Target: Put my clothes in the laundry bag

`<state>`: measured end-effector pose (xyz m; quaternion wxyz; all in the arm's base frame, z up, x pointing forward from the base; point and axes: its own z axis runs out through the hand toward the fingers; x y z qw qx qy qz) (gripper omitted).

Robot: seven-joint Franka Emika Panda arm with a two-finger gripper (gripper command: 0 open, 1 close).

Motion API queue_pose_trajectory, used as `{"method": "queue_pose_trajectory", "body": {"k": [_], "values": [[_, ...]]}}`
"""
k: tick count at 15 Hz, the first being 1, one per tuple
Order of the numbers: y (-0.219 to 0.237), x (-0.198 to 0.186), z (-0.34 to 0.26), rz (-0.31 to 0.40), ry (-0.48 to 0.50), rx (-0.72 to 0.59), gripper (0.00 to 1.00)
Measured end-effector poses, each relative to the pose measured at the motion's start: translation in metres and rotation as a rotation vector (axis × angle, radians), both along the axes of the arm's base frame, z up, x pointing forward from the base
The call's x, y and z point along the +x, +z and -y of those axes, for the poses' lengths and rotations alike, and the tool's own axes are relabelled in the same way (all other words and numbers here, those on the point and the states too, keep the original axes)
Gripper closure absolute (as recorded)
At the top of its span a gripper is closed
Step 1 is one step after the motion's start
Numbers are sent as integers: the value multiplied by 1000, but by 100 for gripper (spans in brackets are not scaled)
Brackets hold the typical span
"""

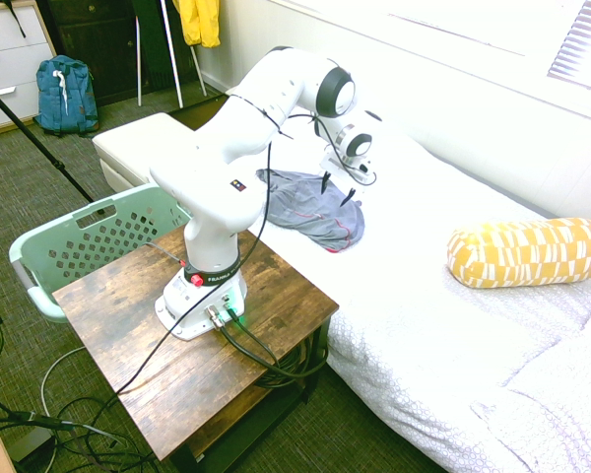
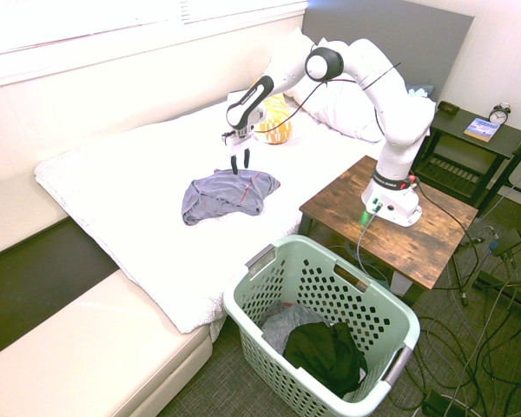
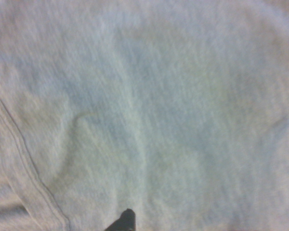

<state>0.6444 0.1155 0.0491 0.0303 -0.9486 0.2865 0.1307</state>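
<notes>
The grey garment with red-pink edging (image 1: 310, 209) lies crumpled on the white bed, also visible from the other side (image 2: 226, 195). My gripper (image 1: 336, 189) hangs open just above its far edge, fingers pointing down and apart (image 2: 240, 162), holding nothing. Soft grey fabric (image 3: 149, 110) fills the wrist view, with a seam running along one corner. The mint-green laundry basket (image 2: 259, 258) stands on the floor beside the bed and the wooden table; from the first exterior view its holed wall (image 1: 89, 238) shows behind the table.
Dark and grey clothes (image 2: 326, 352) lie inside the basket. The arm is mounted on a wooden table (image 1: 128, 365). A yellow patterned pillow (image 1: 527, 251) rests on the bed. A blue backpack (image 1: 64, 94) and a yellow jacket (image 1: 199, 20) are far back.
</notes>
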Motion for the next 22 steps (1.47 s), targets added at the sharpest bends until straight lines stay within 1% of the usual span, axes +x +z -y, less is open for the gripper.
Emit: {"method": "queue_pose_trajectory", "body": {"k": [2,5,7,9,10,22], "values": [[-21,-14,-12,-31,30,4,0],[-52,-38,-23,-56,88,-4,0],[-74,-55,-26,-45,134,-33,0],[-85,-68,-30,-38,164,-53,0],[-87,-71,-33,-35,170,-56,100],[-86,-69,-20,-28,176,-54,100]]}}
